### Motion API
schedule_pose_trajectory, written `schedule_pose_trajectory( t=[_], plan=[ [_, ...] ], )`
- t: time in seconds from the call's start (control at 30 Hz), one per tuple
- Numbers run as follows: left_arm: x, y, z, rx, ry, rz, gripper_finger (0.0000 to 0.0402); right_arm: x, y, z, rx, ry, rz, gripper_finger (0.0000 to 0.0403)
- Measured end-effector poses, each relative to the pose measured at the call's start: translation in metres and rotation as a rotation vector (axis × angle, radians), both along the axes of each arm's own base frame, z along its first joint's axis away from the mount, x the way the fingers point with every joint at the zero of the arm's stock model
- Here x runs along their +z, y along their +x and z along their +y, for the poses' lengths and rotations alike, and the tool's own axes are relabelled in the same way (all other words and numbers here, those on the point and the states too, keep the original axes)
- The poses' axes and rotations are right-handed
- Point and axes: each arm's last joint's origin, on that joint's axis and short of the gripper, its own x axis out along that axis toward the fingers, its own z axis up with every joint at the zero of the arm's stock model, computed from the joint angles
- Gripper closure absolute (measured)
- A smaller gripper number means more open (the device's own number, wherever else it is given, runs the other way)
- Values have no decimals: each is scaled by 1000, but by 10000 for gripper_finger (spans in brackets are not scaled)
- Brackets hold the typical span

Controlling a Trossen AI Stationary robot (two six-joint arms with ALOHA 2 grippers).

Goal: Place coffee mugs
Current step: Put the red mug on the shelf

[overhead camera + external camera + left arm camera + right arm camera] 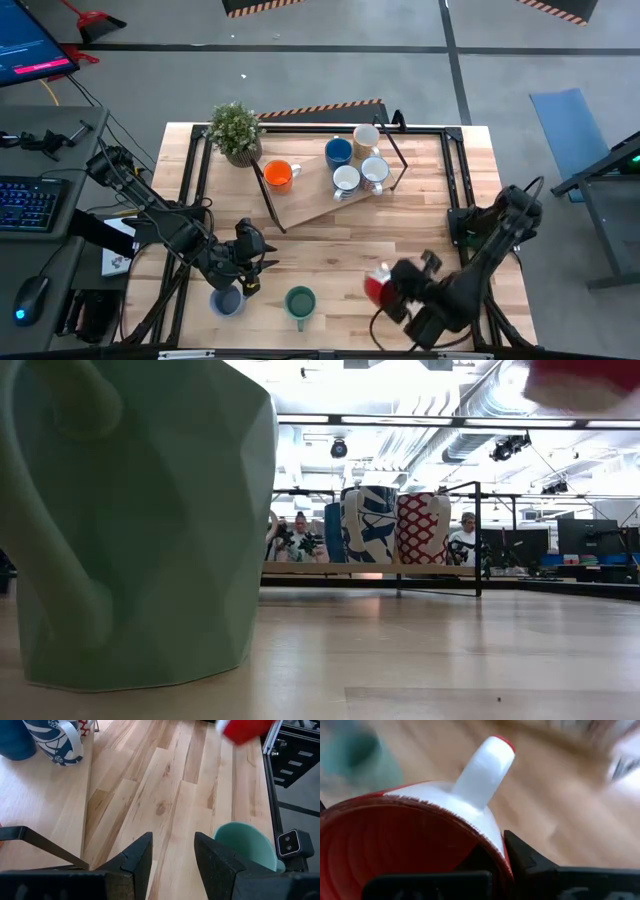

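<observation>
Gripping the red mug (377, 288) by its rim, the right gripper (392, 290) lifts it clear; the left gripper (248, 272) waits open by the green mug (300, 301).

Potted plant (236, 131) at bench (330, 250) far left corner. Board (320, 195) right of it carries five mugs (355, 165). Near edge: two mugs, left one (227, 301) beneath left gripper (252, 270), another (300, 302) just right. Right gripper (392, 290) holds a mug (377, 287) farther right.
</observation>
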Motion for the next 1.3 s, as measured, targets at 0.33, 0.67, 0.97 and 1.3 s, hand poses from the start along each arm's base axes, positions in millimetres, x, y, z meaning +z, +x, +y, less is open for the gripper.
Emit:
schedule_pose_trajectory(
  t=[0.33,0.67,0.97,1.3],
  plan=[
    [-2,-3,-5,-89,-95,66,268,62,49,-68,98,-277,-157,402],
    [-8,-26,-8,-157,-166,266,268,86,122,-178,235,-370,-166,402],
    [7,-55,9,-185,-126,315,268,105,144,-274,166,-335,-376,403],
    [22,-73,31,-185,-10,253,268,119,142,-334,66,-352,-503,403]
  ],
)
